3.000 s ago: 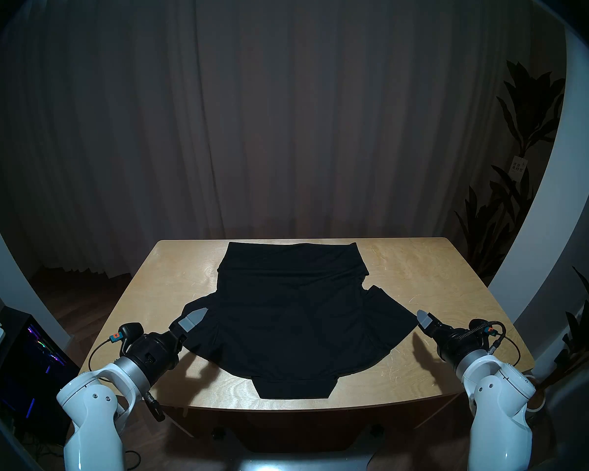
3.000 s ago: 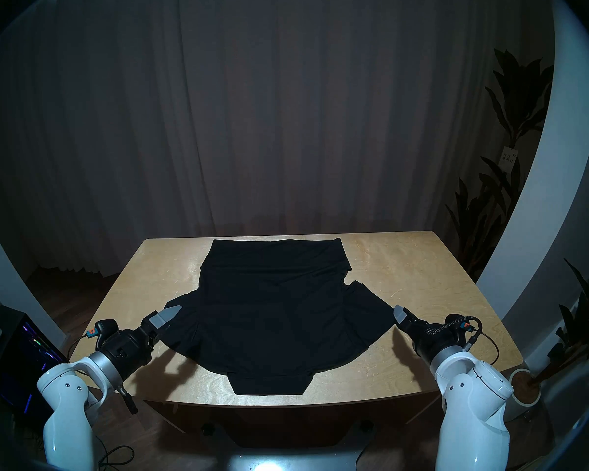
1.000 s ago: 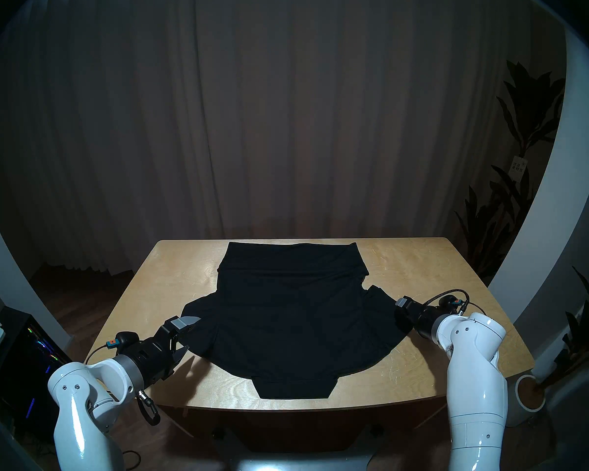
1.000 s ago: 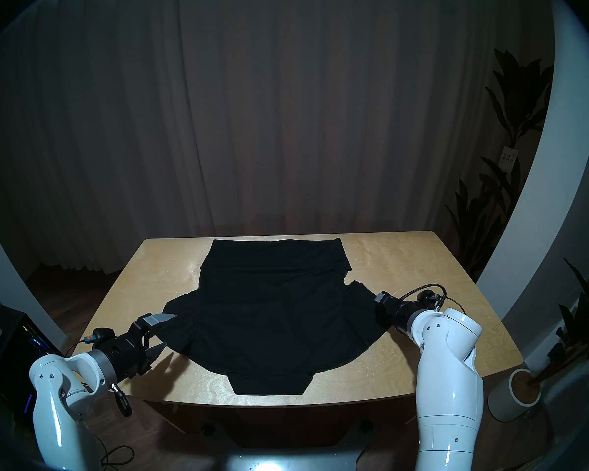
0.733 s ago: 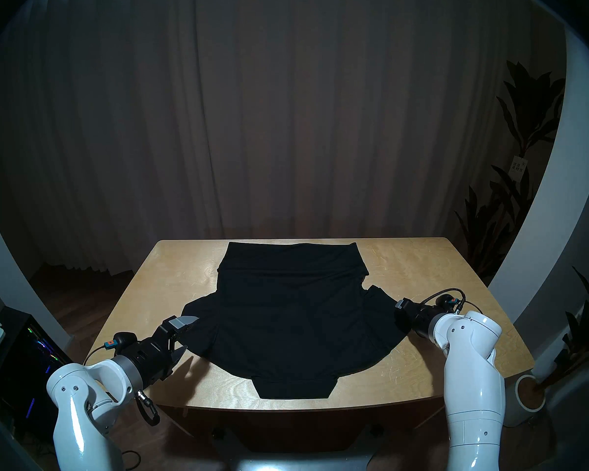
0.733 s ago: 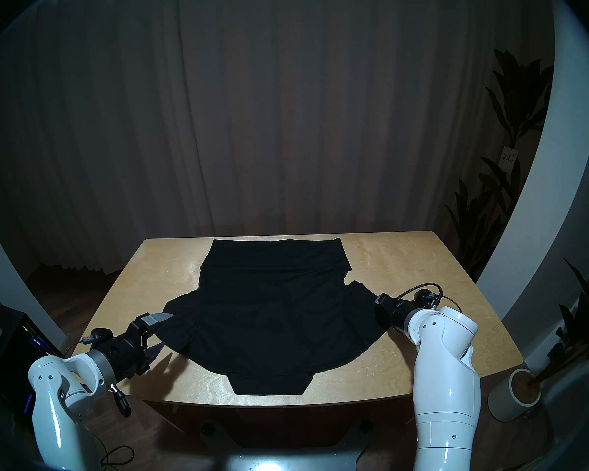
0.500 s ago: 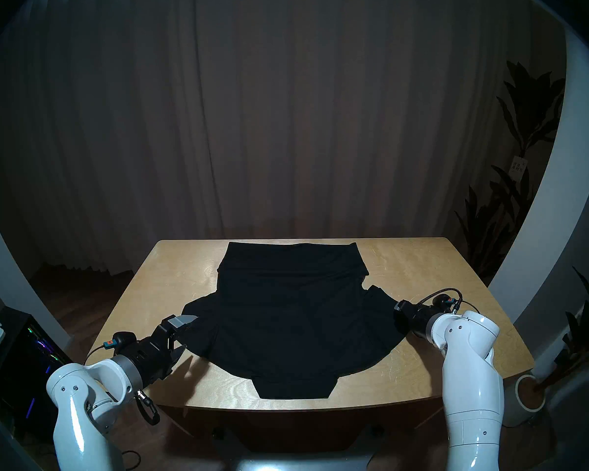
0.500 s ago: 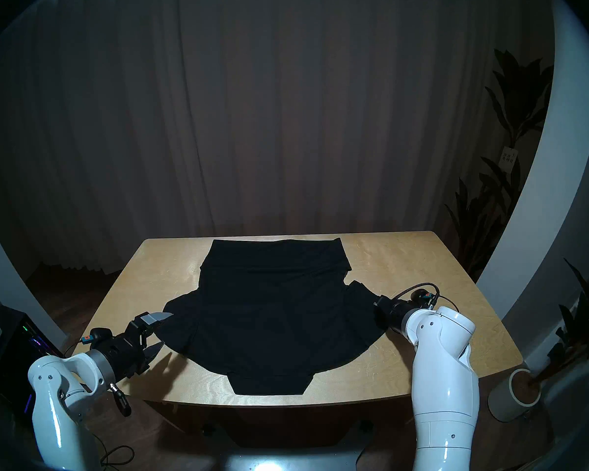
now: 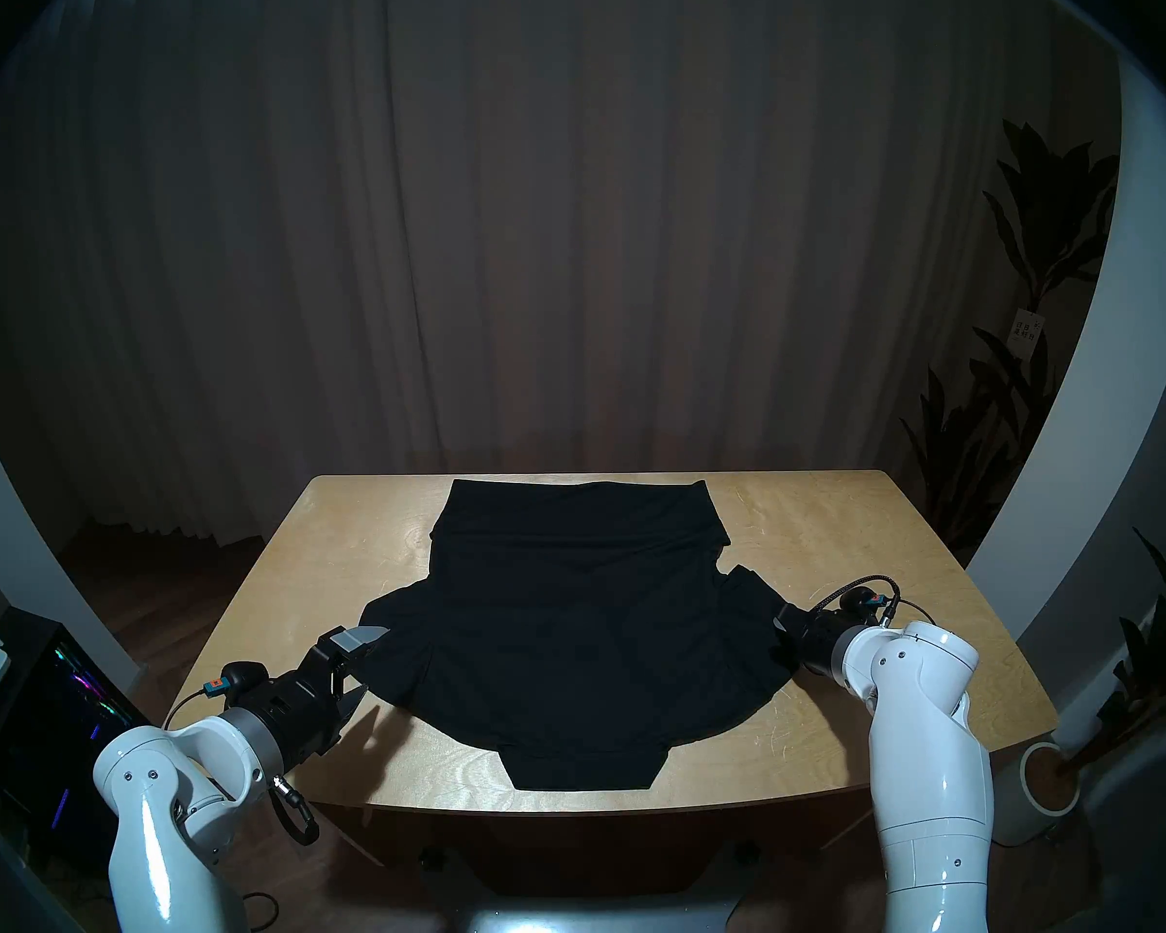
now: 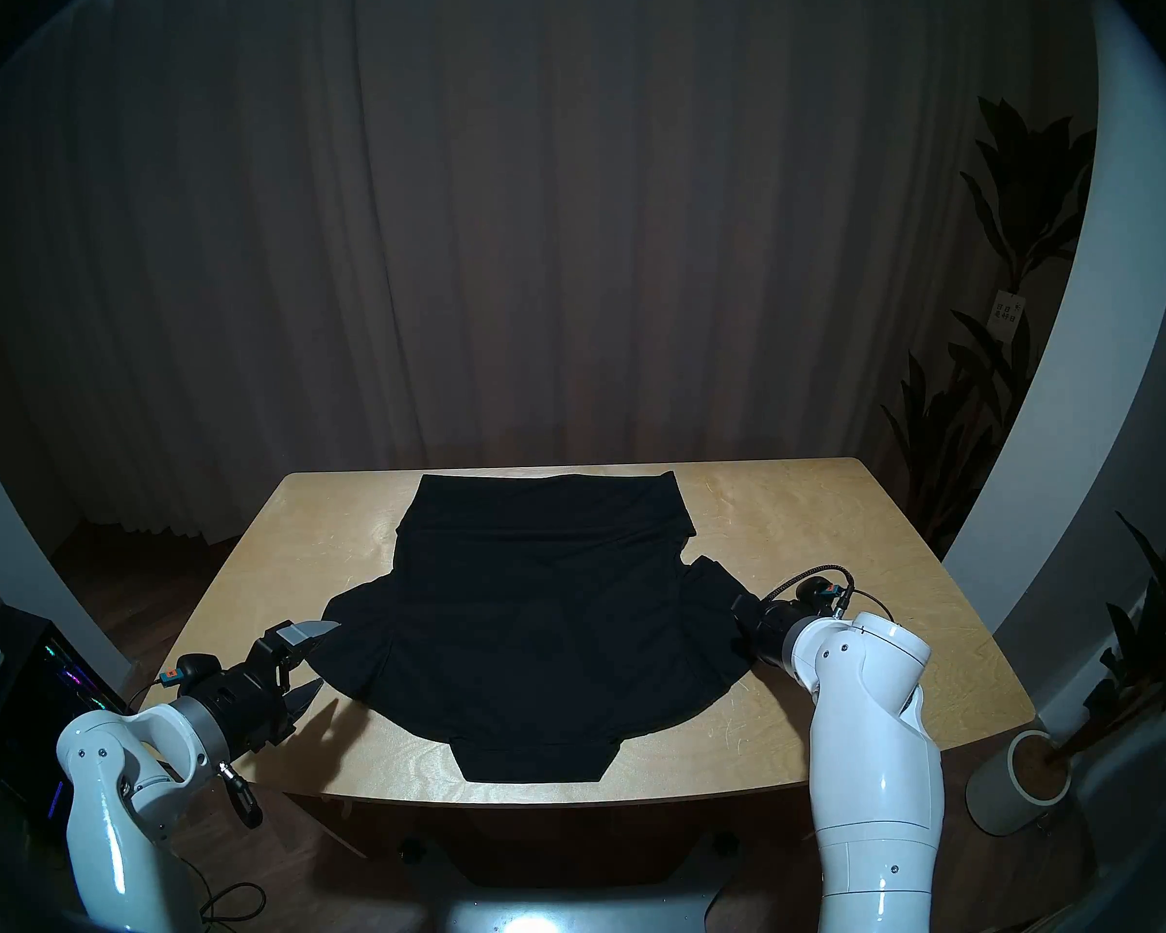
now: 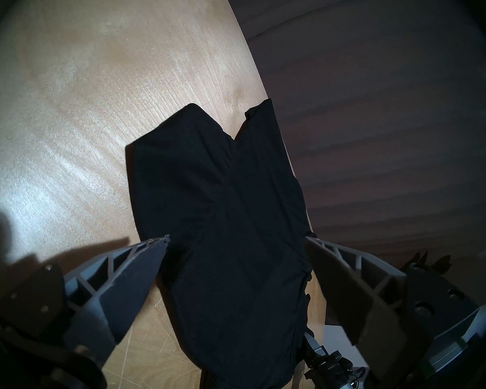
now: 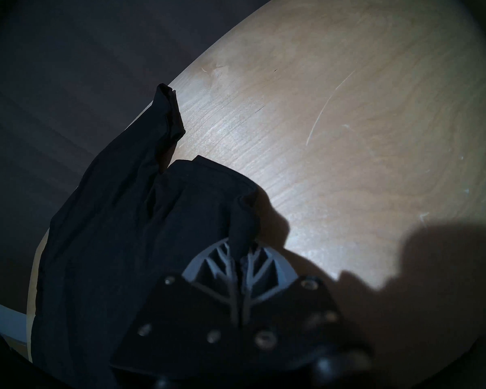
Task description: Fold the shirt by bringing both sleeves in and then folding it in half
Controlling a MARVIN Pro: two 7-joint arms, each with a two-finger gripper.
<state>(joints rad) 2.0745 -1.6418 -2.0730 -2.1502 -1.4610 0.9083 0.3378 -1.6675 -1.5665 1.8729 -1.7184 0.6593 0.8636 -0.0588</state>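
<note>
Neither sleeve is folded in yet. The shirt lies flat on the table, collar toward me. My right gripper is clamped on the right sleeve hem; my left gripper gapes around the left sleeve, not gripping. Both sleeve folds and the halving remain. A potted plant stands clear; nothing obstructs.

A black shirt covers the middle of a wooden table, from the far edge almost to the near one. Bare wood lies open on both sides of it and in the far corners. The left gripper sits wide open at the left sleeve. The right gripper, clamped on the right sleeve, blocks that side.
</note>
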